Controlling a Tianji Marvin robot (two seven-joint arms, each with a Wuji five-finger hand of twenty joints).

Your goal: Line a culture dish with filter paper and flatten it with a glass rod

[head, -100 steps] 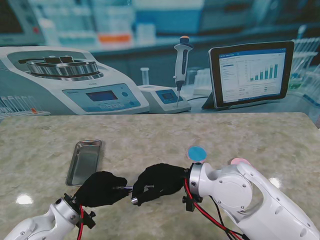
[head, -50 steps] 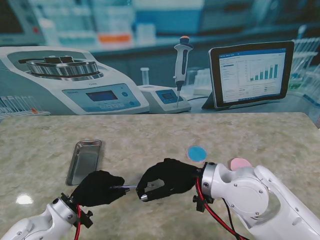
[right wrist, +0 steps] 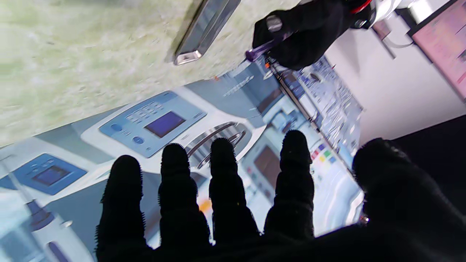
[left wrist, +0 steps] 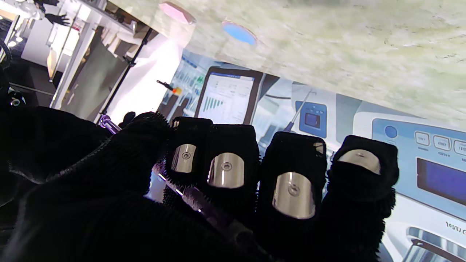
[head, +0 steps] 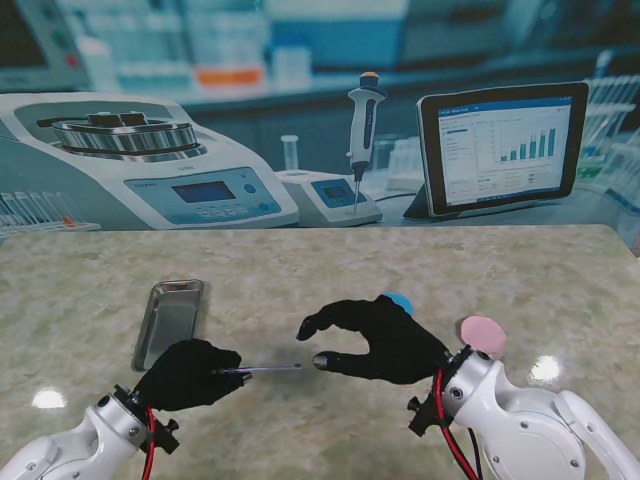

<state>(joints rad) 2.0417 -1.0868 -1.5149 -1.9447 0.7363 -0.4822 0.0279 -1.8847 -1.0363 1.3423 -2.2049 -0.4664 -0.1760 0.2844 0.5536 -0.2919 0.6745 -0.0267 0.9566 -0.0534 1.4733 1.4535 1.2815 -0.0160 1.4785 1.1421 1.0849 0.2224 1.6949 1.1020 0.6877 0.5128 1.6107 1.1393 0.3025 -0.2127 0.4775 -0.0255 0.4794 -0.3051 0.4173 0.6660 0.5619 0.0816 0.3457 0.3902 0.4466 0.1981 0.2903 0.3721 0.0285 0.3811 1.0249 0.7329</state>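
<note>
My left hand point(head: 188, 374) is shut on the glass rod point(head: 268, 369), which sticks out level toward the right. In the left wrist view the clear rod point(left wrist: 198, 201) runs under my curled fingers point(left wrist: 225, 171). My right hand point(head: 378, 338) is open, fingers spread, a short gap right of the rod's tip and holding nothing. Its straight fingers point(right wrist: 222, 189) show in the right wrist view, where the left hand point(right wrist: 309, 29) grips the rod point(right wrist: 259, 51). A blue disc point(head: 400, 300) lies just behind my right hand, partly hidden. A pink disc point(head: 482, 331) lies farther right.
A long metal tray point(head: 170, 322) lies on the marble table point(head: 320, 270) to the left, farther from me than my left hand. A printed lab backdrop stands along the table's far edge. The blue disc point(left wrist: 238, 32) and pink disc point(left wrist: 176, 12) also show in the left wrist view.
My right hand let go of the rod, opened and drew away to the right. My left hand kept the rod and shifted slightly left. The blue disc is now partly covered.
</note>
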